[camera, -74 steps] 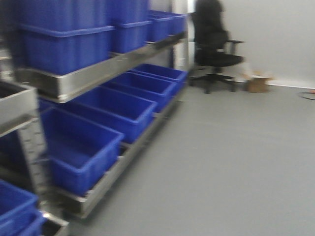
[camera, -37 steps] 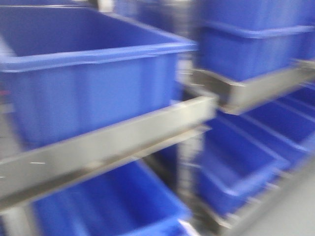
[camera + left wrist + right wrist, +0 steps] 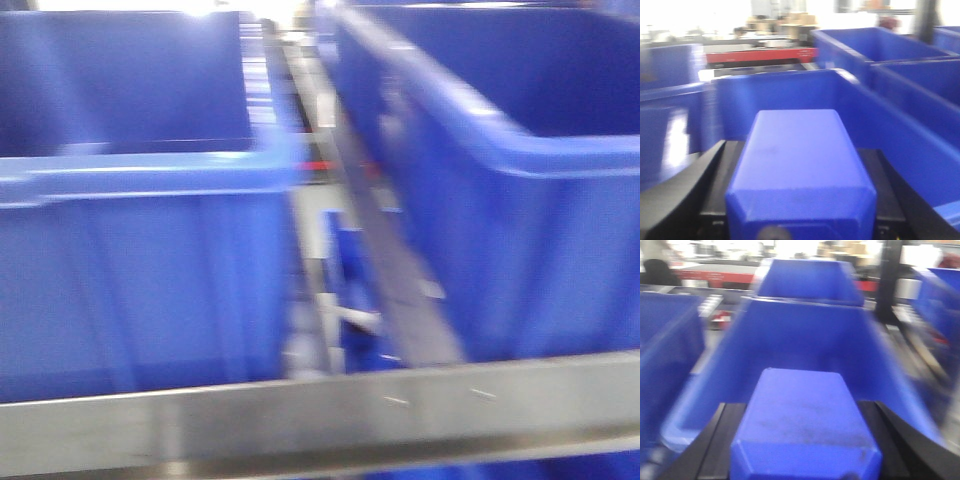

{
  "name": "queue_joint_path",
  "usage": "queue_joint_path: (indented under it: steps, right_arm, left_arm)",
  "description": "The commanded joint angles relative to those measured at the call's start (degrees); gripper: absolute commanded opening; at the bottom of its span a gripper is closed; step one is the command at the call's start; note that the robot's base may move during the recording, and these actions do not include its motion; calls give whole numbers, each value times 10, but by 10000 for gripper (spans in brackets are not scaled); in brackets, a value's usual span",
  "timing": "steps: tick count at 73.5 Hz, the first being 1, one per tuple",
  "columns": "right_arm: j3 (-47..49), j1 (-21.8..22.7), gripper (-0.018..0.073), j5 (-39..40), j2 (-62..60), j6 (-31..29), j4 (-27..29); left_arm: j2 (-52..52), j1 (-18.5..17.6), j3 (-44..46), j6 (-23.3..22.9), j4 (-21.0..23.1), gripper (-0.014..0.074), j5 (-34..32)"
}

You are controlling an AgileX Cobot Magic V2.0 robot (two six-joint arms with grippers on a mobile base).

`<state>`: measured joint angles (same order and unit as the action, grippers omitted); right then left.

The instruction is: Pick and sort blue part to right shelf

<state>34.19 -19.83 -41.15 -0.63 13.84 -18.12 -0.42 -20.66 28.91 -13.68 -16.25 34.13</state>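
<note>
Blue shelf bins, left tool above one, clamping blue part, right tool likewise

left bin, right bin: plain saturated blue. shelf rail: bare silver-grey metal. left part, right part: lighter blue. left gripper / right gripper: black. wrist-view bin: deep blue, red strip behind it

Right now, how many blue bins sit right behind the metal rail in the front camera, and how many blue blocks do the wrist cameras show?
Blue bins: 2
Blue blocks: 2
Total: 4
</note>
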Motion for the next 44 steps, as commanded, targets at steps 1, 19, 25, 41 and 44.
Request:
queue_joint_path:
  steps: [1, 19, 25, 41, 44]
  right_arm:
    - [17, 1, 287, 51, 14, -4, -13]
    - [17, 0, 287, 51, 14, -4, -13]
    - [17, 0, 287, 51, 14, -4, -13]
    - [17, 0, 287, 51, 14, -4, -13]
    - [17, 0, 287, 51, 14, -4, -13]
  left_arm:
    - [-9, -3, 15, -2, -6, 315, -50]
    - [-9, -3, 15, -2, -6, 315, -50]
    - [-9, -3, 15, -2, -6, 315, -50]
    - [-9, -3, 15, -2, -6, 315, -50]
    - [-9, -3, 15, -2, -6, 315, -50]
